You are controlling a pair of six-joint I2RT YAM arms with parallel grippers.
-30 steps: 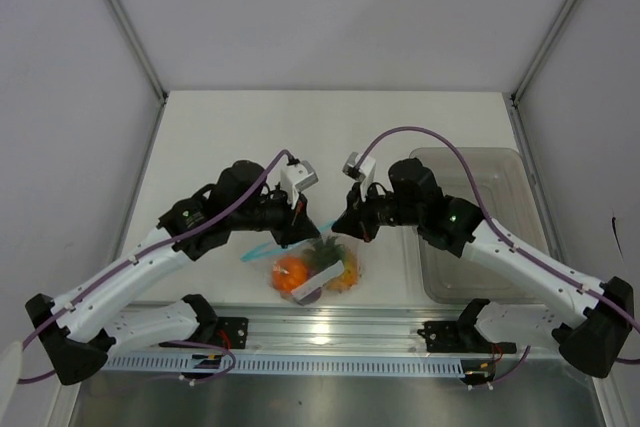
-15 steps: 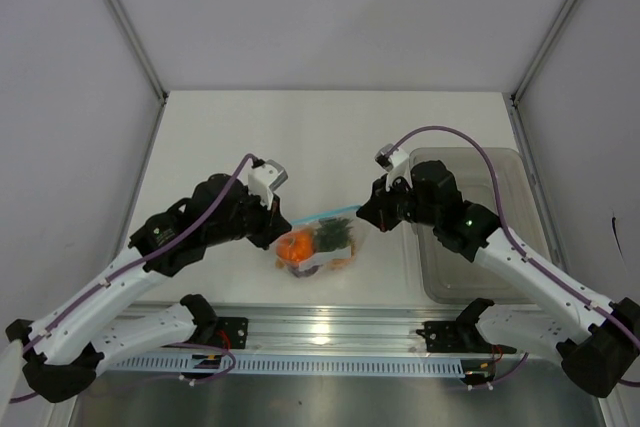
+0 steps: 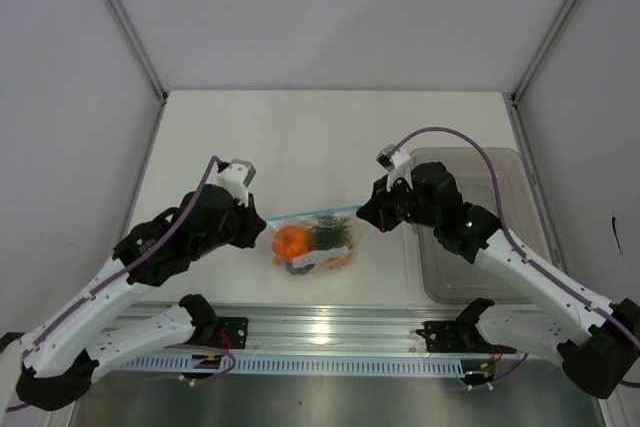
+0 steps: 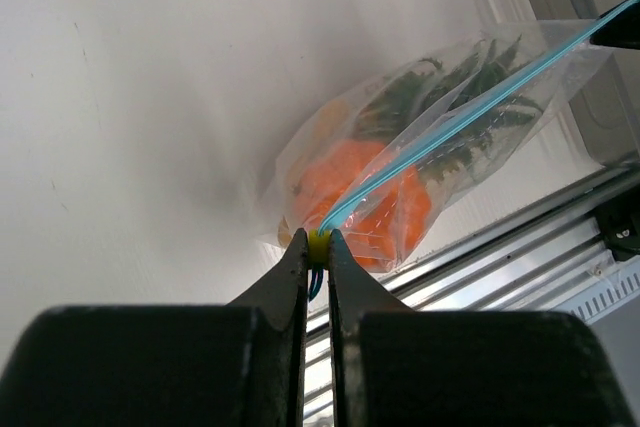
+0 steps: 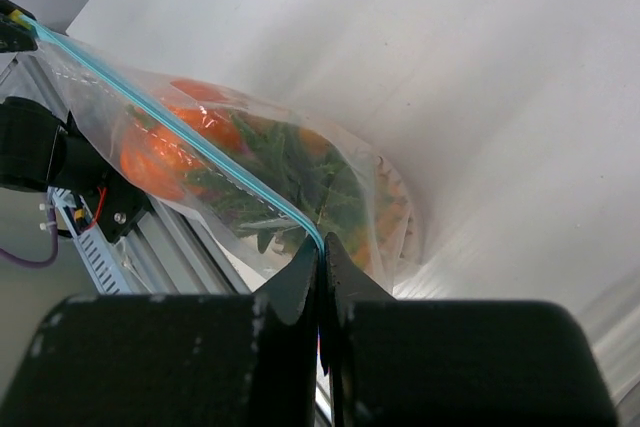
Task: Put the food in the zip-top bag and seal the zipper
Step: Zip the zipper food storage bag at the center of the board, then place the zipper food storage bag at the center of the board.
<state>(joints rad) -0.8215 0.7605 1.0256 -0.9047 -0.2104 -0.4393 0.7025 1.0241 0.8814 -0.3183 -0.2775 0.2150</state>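
The clear zip-top bag (image 3: 313,239) hangs stretched between my two grippers just above the table, with the food (image 3: 291,241) inside: orange pieces and the green pineapple crown (image 3: 330,231). The teal zipper (image 3: 312,212) runs taut along its top edge. My left gripper (image 3: 262,220) is shut on the zipper's left end, on a small yellow slider (image 4: 318,245). My right gripper (image 3: 364,211) is shut on the zipper's right end (image 5: 318,239). The bag (image 4: 400,162) and food show in both wrist views (image 5: 240,162).
A grey translucent bin (image 3: 478,237) stands at the right, under my right arm. The aluminium rail (image 3: 330,327) runs along the table's near edge, close below the bag.
My left gripper has moved left along the zipper, from near the bag's middle to its left end. The bag is now pulled flat and the zipper taut. The right gripper has moved right, then held still.
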